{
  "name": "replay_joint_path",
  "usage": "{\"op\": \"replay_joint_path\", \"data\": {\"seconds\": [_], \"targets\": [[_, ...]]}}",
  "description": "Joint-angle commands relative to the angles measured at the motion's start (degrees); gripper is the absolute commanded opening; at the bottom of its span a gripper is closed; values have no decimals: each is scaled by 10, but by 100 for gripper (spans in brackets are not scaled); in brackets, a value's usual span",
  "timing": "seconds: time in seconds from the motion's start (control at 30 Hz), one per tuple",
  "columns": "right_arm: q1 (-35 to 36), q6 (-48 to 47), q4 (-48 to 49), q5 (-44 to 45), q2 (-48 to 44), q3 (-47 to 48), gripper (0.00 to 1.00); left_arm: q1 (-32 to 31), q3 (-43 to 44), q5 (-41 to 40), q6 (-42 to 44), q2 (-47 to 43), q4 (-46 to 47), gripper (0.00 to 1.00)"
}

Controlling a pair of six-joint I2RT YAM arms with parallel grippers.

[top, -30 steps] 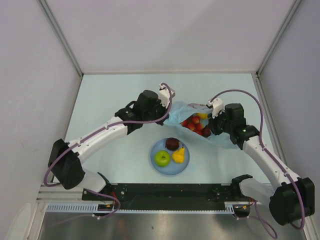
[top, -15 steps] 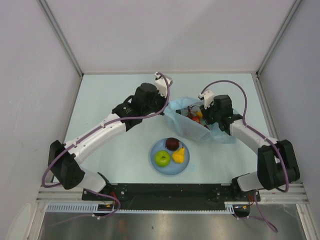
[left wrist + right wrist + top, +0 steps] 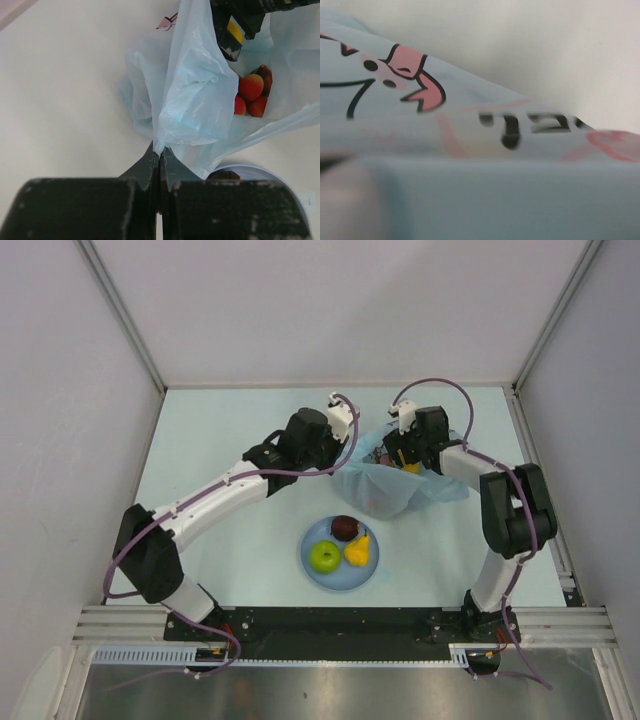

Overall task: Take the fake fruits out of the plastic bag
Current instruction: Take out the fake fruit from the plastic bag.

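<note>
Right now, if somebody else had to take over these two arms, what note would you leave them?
Left gripper: fingers shut on the plastic bag, pinching its film.
Right gripper: at the bag's mouth; it is open.
Done: green apple, dark red fruit and yellow pear lie on the blue plate.
Left: red strawberries sit inside the bag, and a yellow piece shows by the right gripper. Anything else in there is hidden.

We see a pale blue worktop (image 3: 220, 440) boxed in by plain white walls (image 3: 340, 310), evenly lit.
</note>
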Motion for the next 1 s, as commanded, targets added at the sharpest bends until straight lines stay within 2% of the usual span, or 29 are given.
{"op": "replay_joint_path", "data": {"seconds": [0.0,0.07,0.13,0.2,0.27,0.3,0.47,0.67,0.87,0.97], "targets": [[6,-20,15,2,45,26,83,-2,41,3,18,12,6,0],[5,-34,37,9,55,26,80,-3,40,1,18,13,9,0],[5,-47,36,13,53,27,68,-2,37,-1,18,15,10,0],[3,-48,27,9,40,28,48,-2,33,-5,18,16,12,0],[2,-44,24,-8,0,28,42,-2,30,-10,19,15,14,0],[4,-44,-10,-19,-21,28,37,-3,28,-10,18,16,16,0],[3,-38,-115,-117,-162,28,34,-3,16,-9,18,15,28,0],[-6,-47,-253,-207,-250,28,34,-2,33,-17,8,29,42,0],[-13,-34,-296,-245,-326,26,29,-3,41,-22,14,28,45,0],[37,-30,-289,-243,-387,26,29,-3,32,-28,23,22,47,0]]}}
